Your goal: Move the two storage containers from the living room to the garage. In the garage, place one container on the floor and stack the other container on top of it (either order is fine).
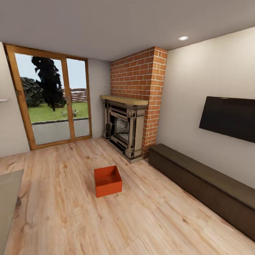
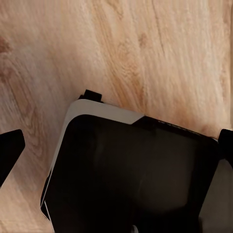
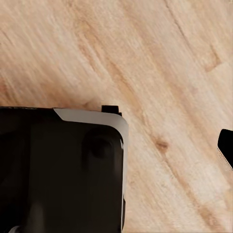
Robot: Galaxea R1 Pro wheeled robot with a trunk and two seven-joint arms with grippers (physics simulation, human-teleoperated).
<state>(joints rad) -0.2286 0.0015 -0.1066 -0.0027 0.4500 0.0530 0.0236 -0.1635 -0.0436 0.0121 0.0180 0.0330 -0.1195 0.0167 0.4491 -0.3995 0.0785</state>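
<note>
Ahead, storage container (image 1: 107, 180) alone on wood floor (image 1: 64, 213), near fireplace (image 1: 123, 129).

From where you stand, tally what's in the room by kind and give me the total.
Orange-red storage container: 1
Brick fireplace: 1
Wood-framed glass doors: 1
Wall-mounted dark screen: 1
Long dark low bench: 1
Lit ceiling lights: 2
Total: 7

- Storage container (image 1: 107, 180): smooth, matt orange-red plastic look.
- Floor (image 1: 138, 224): light wood planks, faint sheen.
- Fireplace (image 1: 138, 91): rough red brick.
- Door frame (image 1: 21, 97): wood.
</note>
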